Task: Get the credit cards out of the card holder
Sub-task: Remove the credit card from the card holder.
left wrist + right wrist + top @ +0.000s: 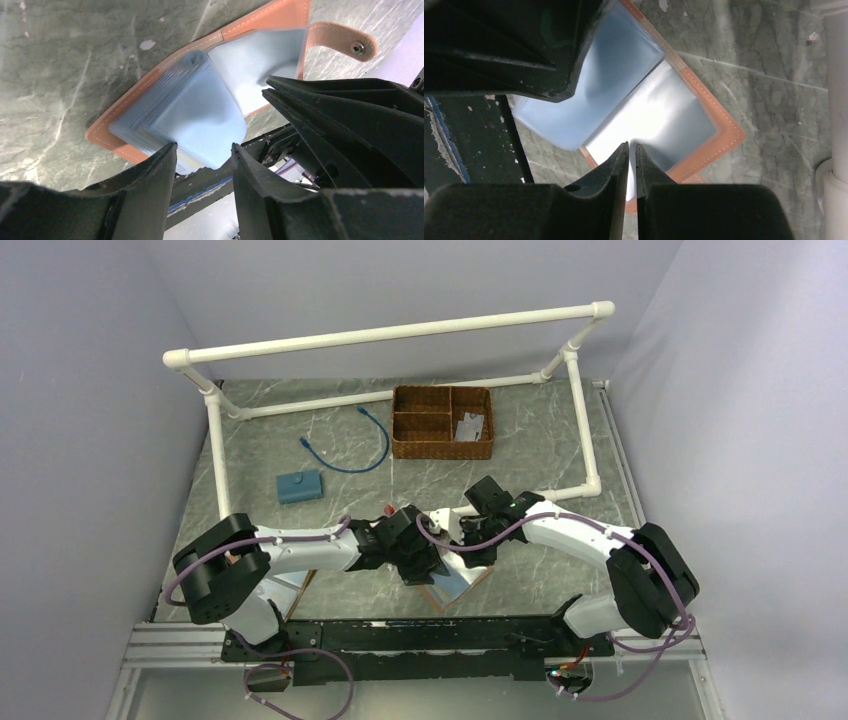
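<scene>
The card holder (457,586) lies open on the table under both grippers, near the front edge. It has a reddish-brown leather rim and grey-blue pocket sleeves (200,105), and its snap strap (345,40) sticks out at one side. My left gripper (202,155) is open, with the corner of the fanned sleeve stack between its fingers. My right gripper (631,146) is shut, its fingertips on or just over a whitish sleeve of the card holder (664,115), pinching nothing. No credit card shows clearly; they are hidden in the sleeves. In the top view the left gripper (425,565) and the right gripper (462,548) nearly touch.
A brown wicker basket (442,422) with compartments stands at the back. A small blue wallet (299,486) and a blue cable (350,445) lie at the back left. A white pipe frame (400,332) rings the far table; one pipe (836,75) is close on the right.
</scene>
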You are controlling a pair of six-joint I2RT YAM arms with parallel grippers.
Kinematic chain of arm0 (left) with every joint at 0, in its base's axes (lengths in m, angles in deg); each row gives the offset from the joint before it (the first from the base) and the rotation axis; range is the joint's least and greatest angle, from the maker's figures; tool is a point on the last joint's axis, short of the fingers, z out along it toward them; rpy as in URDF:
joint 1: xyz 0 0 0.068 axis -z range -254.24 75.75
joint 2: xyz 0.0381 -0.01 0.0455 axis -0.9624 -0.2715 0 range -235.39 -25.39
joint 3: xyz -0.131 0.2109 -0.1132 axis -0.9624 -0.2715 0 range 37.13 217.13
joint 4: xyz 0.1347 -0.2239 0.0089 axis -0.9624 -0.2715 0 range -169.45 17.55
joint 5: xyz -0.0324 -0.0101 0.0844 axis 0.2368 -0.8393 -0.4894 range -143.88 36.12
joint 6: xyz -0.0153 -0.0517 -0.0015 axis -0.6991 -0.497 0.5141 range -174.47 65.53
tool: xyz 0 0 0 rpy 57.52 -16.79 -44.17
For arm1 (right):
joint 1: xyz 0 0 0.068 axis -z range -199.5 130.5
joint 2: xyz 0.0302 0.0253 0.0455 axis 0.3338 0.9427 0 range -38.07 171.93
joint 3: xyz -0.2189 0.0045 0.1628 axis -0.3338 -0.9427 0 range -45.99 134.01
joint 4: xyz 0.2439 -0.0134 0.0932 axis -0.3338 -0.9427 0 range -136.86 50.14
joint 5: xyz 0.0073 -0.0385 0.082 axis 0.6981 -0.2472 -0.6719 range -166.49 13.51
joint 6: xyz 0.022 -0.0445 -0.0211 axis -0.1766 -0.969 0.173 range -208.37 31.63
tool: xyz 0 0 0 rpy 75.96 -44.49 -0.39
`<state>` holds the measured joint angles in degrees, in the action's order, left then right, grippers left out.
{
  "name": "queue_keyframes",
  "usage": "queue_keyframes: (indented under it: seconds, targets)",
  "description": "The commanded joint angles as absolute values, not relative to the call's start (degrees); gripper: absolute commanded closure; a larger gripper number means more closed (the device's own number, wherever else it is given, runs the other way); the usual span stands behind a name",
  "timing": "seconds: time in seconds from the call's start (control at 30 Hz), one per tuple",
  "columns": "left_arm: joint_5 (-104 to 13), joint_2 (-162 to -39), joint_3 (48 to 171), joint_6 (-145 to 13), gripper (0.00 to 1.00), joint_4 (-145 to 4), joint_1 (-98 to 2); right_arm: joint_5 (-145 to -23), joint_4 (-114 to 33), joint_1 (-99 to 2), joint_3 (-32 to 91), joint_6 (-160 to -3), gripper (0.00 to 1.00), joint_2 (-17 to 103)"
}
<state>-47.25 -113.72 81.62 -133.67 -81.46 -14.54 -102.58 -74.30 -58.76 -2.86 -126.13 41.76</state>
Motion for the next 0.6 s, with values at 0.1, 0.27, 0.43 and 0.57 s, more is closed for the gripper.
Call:
queue_keyframes:
  seconds: [0.1,0.27,0.43,0.57]
  targets:
    - [-49.2,-117.25,83.27,-133.69,0.5,-79.76,-14.46,-106.56,-75.52,-58.76,-0.55,-125.34,0.85,38.9]
    - [-51.23,-115.65,82.71,-133.22,0.51,-77.71,-15.04,-107.5,-76.01,-58.23,-0.28,-125.11,0.85,38.6]
    - [-52.46,-114.07,80.21,-134.68,0.51,-73.83,-15.94,-109.13,-76.94,-57.11,0.07,-125.77,0.84,37.87]
    - [-53.53,-113.76,78.81,-135.73,0.51,-70.13,-16.28,-110.71,-77.51,-56.17,0.07,-126.52,0.82,36.7]
